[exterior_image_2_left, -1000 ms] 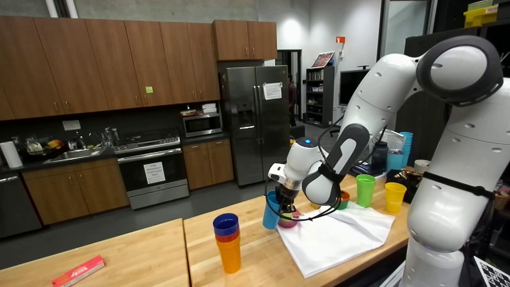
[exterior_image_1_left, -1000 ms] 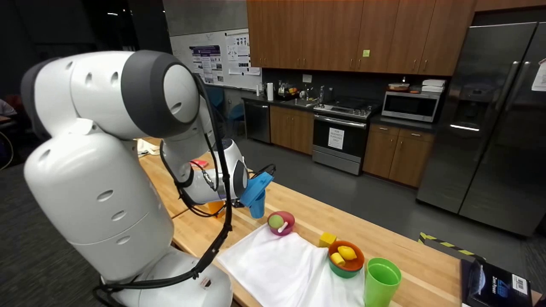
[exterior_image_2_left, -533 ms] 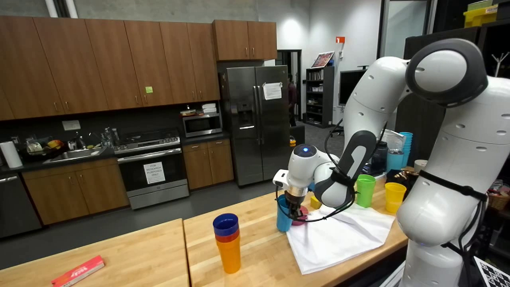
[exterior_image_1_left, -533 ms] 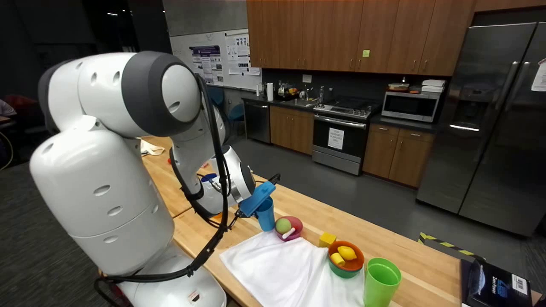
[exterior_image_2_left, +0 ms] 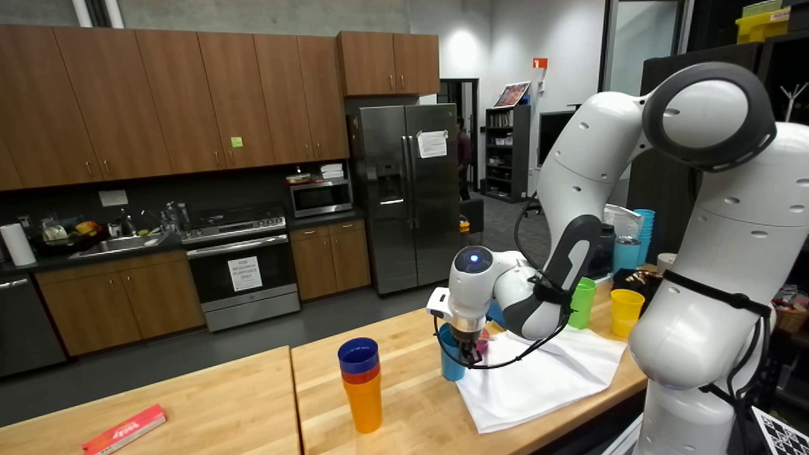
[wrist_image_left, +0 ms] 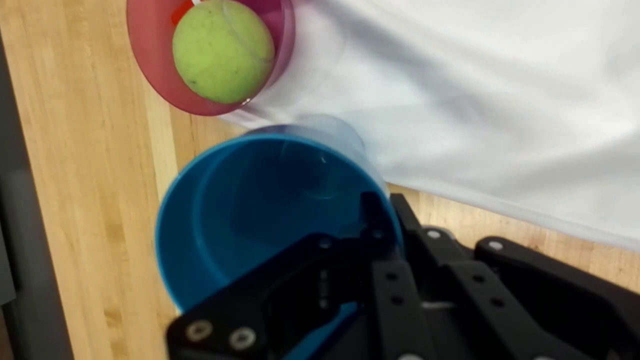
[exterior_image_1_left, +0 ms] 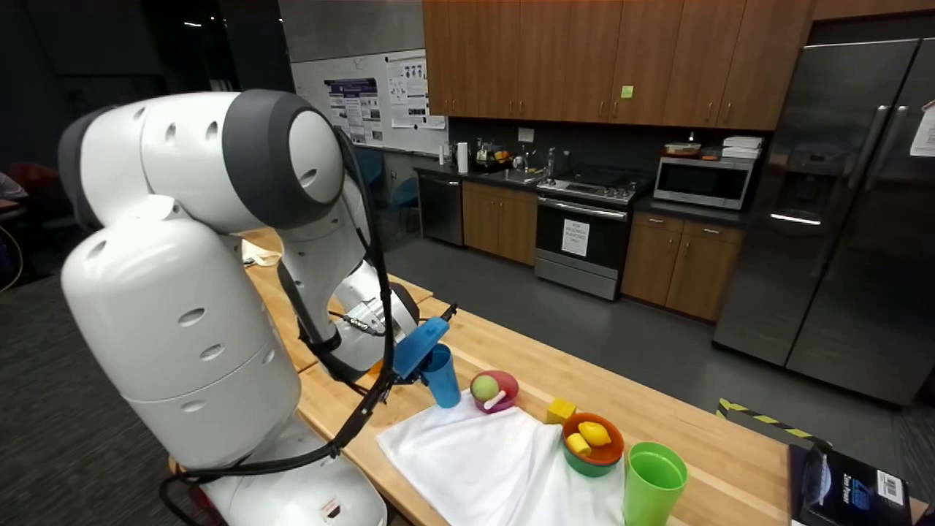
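My gripper (wrist_image_left: 386,200) is shut on the rim of a blue cup (wrist_image_left: 260,200), one finger inside the wall and one outside. The cup also shows in both exterior views (exterior_image_1_left: 441,381) (exterior_image_2_left: 450,361), leaning slightly, mouth up. Its base is near the corner of a white cloth (exterior_image_1_left: 482,460); I cannot tell whether it touches the table. A pink bowl (wrist_image_left: 155,55) holding a green tennis ball (wrist_image_left: 223,50) and a red and white item sits just beyond the cup, apart from it. The arm partly hides the gripper and bowl in an exterior view.
An orange bowl in a green one (exterior_image_1_left: 603,456) holds yellow items, beside a yellow block (exterior_image_1_left: 560,410). A green cup (exterior_image_1_left: 654,482) and a yellow cup (exterior_image_2_left: 627,313) stand farther along. Stacked cups (exterior_image_2_left: 363,392) and a red box (exterior_image_2_left: 124,431) are on the other side.
The gripper and blue cup first moved toward the pink bowl, which shifted along the table with the cloth corner. Then they drew back from the bowl toward the robot's base side.
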You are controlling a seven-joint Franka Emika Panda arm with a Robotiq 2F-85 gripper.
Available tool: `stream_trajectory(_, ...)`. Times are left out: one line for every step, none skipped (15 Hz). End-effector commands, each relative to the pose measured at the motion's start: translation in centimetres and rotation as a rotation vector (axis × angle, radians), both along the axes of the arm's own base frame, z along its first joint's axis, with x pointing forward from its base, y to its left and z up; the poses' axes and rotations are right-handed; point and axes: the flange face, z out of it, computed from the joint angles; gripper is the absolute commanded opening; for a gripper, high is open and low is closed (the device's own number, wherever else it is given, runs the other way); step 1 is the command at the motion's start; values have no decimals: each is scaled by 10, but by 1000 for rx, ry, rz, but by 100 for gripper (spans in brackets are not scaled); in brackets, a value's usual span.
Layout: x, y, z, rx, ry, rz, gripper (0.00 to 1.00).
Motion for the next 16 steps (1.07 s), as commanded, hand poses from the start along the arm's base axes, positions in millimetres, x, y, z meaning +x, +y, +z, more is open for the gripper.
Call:
stream_trajectory(8,10,-7,15,6,6,2)
stream_trajectory(11,12,-7,27,7,4,2)
stream_trajectory(15,14,-11,41,26,1,2)
stream_trajectory(19,16,-14,42,42,-18,2)
stream_trajectory(24,18,-14,45,44,-36,2)
stream_trajectory(28,19,-13,42,46,-51,2)
stream_trajectory(31,21,-13,45,50,-66,2)
stream_trajectory(34,23,-12,52,52,-74,2)
stream_trajectory(38,23,-11,58,56,-82,2)
stream_trajectory(40,25,-12,61,72,-99,2)
stream_trajectory(42,27,-12,63,78,-123,2)
stream_trajectory(43,30,-10,71,80,-137,2)
stream_trajectory(43,32,-10,74,90,-149,2)
stream_trajectory(43,35,-10,76,94,-158,2)
stream_trajectory(42,39,-9,85,102,-163,2)
stream_trajectory(41,44,-7,97,107,-167,2)
